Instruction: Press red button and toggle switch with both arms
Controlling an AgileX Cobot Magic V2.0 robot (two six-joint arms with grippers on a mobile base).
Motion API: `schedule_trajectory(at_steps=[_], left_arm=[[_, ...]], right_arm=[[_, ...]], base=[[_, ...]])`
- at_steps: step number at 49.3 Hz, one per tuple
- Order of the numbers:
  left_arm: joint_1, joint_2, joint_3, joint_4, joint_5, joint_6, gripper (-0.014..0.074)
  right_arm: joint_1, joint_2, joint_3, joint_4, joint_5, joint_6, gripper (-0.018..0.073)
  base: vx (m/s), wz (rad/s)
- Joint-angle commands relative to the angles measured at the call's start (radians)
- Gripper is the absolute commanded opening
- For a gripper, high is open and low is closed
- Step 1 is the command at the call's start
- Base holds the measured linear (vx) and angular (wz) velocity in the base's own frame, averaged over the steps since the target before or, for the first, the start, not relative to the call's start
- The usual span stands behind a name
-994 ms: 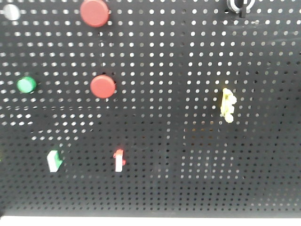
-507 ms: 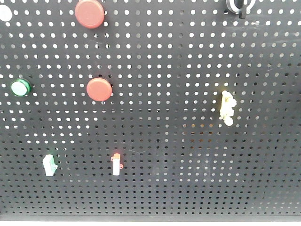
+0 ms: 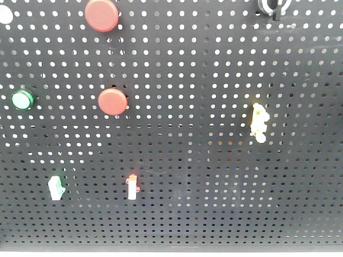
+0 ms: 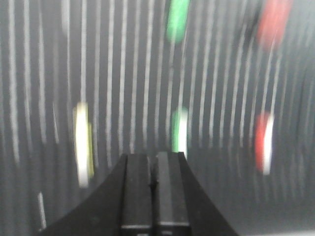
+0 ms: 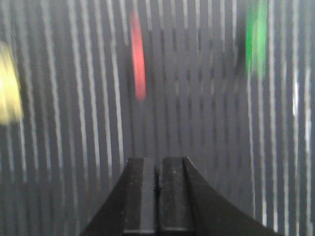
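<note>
The left gripper [image 4: 153,157] has its two black fingers pressed flat together, with nothing between them. Everything past it is smeared into vertical streaks. Left of the gripper and slightly ahead of its tip, a yellow-and-white streak [image 4: 82,145] sits on the black pegboard [image 4: 221,98]. Straight ahead, just beyond the tip, is the green-tipped white switch [image 4: 179,130], and further ahead on the same line is the green button [image 4: 177,19]. To the right of the gripper is the toggle switch [image 4: 264,142], a white and red smear clear of the fingers. The lower red button [image 4: 273,24] lies further ahead beyond it.

The right gripper [image 5: 157,160] is likewise closed tight on nothing. Far to its left, at the edge of the view, is a yellow smear [image 5: 7,88]. Ahead and slightly left of the tip runs a red streak [image 5: 139,59], too blurred to tell whether it is a button or the switch. Ahead and to the right is a green smear [image 5: 256,39].

Neither gripper shows in the front view. There the toggle switch stands upright low on the board with its tip orange-red, below the lower red button. The upper red button [image 3: 102,15] is at the top edge.
</note>
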Motion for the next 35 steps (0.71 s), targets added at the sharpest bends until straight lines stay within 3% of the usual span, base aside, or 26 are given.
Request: schedule_trajectory(at_steps=[1, 11, 22, 27, 35], left_arm=[[0.0, 0.185, -0.233, -0.001, -0.02, 0.084, 0.0002], [-0.002, 0.482, -0.57, -0.003, 0.047, 0.095, 0.0002], [-0.014, 0.613, -0.734, -0.108, 0.093, 0.094, 0.0002], [-0.09, 0.643, -0.791, -0.126, 0.117, 0.125, 0.0002], [-0.281, 0.732, -0.863, -0.126, 0.129, 0.287, 0.0002]], right_arm=[[-0.004, 0.173, -0.228, -0.017, -0.013, -0.012, -0.0003], [-0.004, 0.385, -0.521, 0.034, 0.155, 0.001, -0.0003], [-0.004, 0.444, -0.575, 0.15, 0.25, 0.001, -0.0003], [-0.004, 0.444, -0.575, 0.19, 0.279, -0.01, -0.0003], [-0.004, 0.444, -0.575, 0.19, 0.279, -0.013, -0.0003]], base=[[0.0, 0.0], [0.0, 0.0], [0.0, 0.0], [0.0, 0.0], [0.0, 0.0]])
